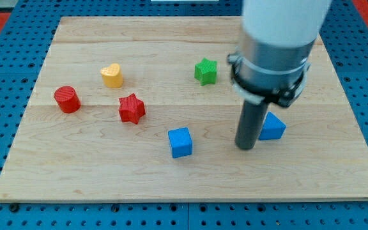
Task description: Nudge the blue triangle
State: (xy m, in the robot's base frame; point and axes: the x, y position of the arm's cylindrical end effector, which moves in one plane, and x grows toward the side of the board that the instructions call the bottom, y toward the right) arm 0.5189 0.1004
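Note:
The blue triangle (pixel 273 127) lies on the wooden board (pixel 107 185) at the view's right, partly hidden behind my rod. My tip (pixel 246 147) rests on the board just left of and slightly below the triangle, touching or nearly touching its left edge. The arm's white and grey body hangs above it at the view's top right.
A blue cube (pixel 180 142) sits left of my tip. A green star (pixel 205 71) lies above and to the left. A red star (pixel 131 108), a yellow heart (pixel 112 75) and a red cylinder (pixel 67 99) lie at the view's left.

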